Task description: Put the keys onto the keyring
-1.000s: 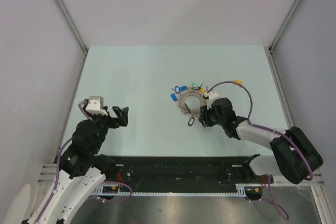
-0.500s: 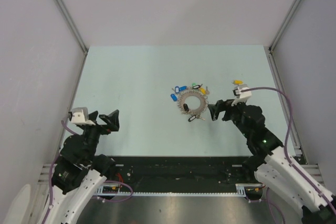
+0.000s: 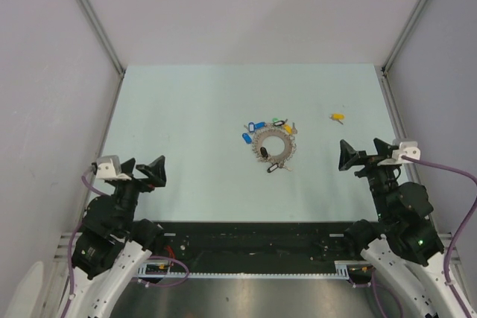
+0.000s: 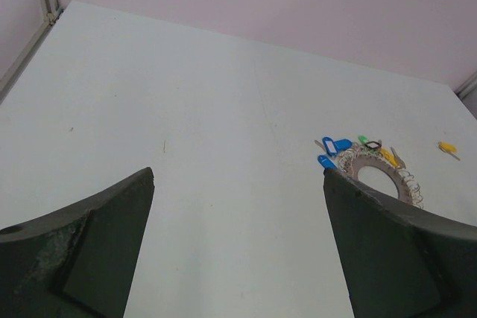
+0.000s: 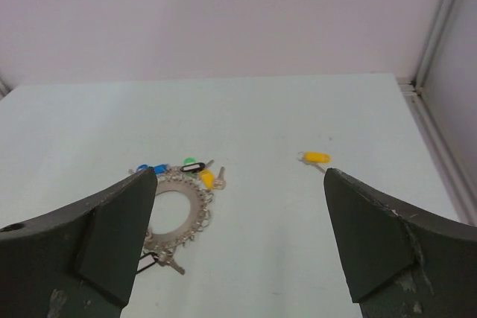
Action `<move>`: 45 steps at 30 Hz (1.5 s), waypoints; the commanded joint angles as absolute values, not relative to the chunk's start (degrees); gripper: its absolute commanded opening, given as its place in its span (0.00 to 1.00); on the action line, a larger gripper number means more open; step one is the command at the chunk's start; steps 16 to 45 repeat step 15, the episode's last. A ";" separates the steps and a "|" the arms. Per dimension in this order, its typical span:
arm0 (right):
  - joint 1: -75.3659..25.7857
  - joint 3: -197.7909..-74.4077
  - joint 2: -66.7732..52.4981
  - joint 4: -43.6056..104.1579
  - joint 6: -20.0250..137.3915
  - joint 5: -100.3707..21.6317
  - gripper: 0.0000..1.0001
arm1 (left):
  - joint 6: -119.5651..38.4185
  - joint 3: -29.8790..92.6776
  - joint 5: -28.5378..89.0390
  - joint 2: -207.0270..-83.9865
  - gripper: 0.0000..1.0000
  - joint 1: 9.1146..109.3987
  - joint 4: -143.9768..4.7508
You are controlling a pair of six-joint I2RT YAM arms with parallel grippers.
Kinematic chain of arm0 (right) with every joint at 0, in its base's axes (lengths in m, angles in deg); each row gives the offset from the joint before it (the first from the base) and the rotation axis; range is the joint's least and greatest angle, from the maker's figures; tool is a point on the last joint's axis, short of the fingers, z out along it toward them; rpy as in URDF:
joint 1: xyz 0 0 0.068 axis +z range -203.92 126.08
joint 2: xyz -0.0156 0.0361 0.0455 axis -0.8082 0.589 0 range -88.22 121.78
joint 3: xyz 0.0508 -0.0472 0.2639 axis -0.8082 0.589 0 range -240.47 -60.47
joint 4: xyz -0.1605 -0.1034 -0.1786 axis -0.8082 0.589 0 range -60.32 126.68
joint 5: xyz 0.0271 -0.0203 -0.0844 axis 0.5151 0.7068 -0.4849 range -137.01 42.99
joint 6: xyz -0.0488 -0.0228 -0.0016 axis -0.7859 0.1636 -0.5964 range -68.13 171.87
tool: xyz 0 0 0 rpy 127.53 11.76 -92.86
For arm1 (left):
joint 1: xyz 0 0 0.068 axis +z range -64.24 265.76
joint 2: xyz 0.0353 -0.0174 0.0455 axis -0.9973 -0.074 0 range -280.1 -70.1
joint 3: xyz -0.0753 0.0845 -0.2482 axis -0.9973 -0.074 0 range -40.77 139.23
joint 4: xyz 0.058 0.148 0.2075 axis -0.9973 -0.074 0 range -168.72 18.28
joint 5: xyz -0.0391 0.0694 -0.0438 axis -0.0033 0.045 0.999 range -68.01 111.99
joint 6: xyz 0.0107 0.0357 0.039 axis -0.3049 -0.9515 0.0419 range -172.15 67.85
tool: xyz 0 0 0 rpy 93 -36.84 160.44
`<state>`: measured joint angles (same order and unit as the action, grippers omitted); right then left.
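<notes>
Keyring (image 3: pixel 273 146): dull grey metal, small glossy plastic tags.
Yellow-tagged key (image 5: pixel 316 157): smooth plastic tag.
Desk (image 3: pixel 186 109): matt, smooth.
Fingers (image 5: pixel 387 251) of right tool (image 5: pixel 240 176): matt black, scuffed edges.

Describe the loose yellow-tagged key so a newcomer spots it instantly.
On the pale green table, find the keyring, a grey spiky wreath near the middle. The yellow-tagged key lies to its right, slightly farther back. Unlike the yellow tag touching the wreath, it sits alone on bare surface.
</notes>
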<state>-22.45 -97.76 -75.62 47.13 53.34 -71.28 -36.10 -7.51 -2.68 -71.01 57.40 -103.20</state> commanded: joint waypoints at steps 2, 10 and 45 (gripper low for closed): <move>-22.63 -98.70 -78.81 51.74 49.32 -77.68 1.00 | -35.28 -7.46 -5.17 -70.28 1.00 57.81 -103.18; -23.33 -97.73 -81.00 52.27 48.79 -76.81 1.00 | -35.36 -7.64 -4.73 -68.69 1.00 57.89 -102.66; -24.21 -97.12 -81.80 51.92 48.79 -75.05 1.00 | -35.37 -7.64 -4.73 -68.52 1.00 58.24 -102.57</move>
